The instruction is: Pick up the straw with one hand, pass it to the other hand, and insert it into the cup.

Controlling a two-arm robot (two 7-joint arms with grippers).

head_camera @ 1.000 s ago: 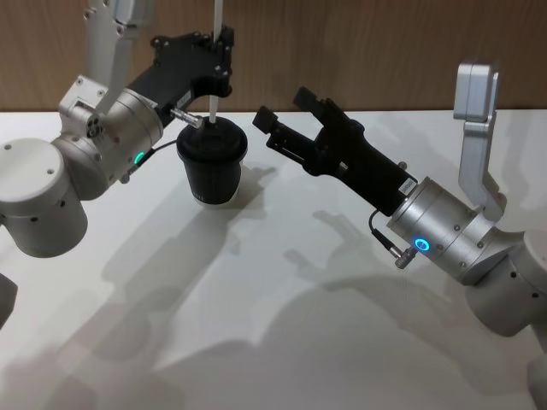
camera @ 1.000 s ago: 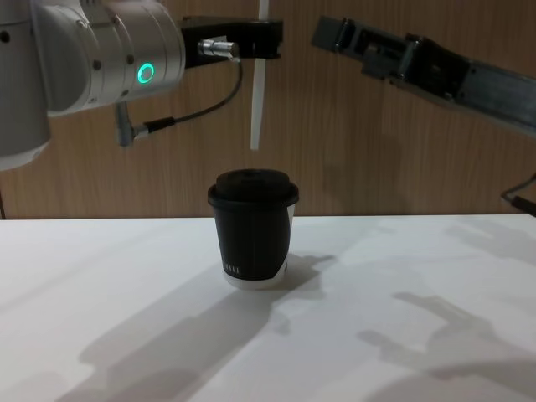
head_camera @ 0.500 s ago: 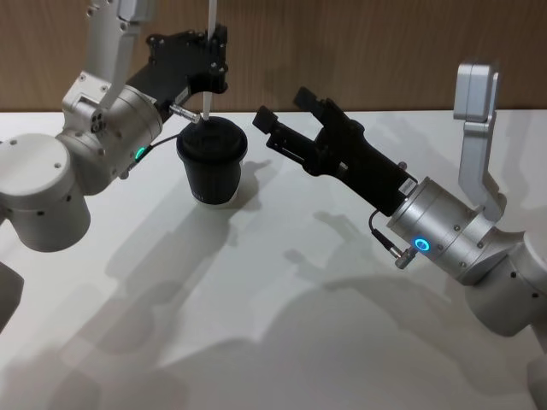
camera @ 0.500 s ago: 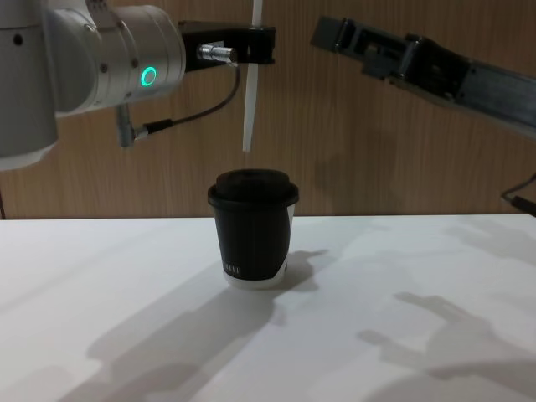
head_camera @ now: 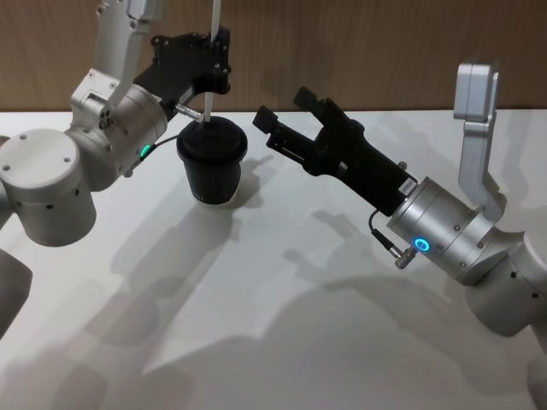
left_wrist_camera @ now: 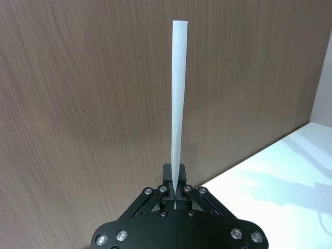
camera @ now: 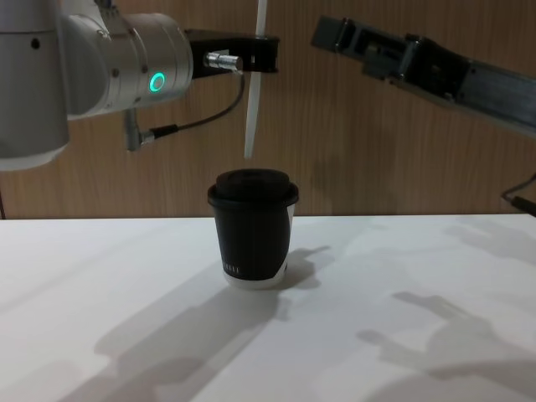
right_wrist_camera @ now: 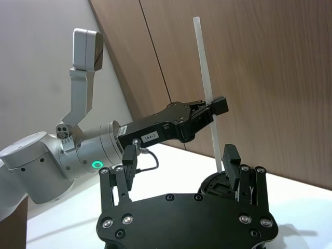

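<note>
White table (head_camera: 282,325), left gripper (camera: 261,55) jaws pinching straw (camera: 251,117) above cup (camera: 251,230); right gripper (head_camera: 291,115) jaws wide

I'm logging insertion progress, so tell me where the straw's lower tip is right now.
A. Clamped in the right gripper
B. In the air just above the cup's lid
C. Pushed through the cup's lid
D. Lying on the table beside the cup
B: in the chest view the straw, clamped near-upright in the left gripper, ends with a clear gap above the lid of the cup; the right gripper hangs open off to the side.
</note>
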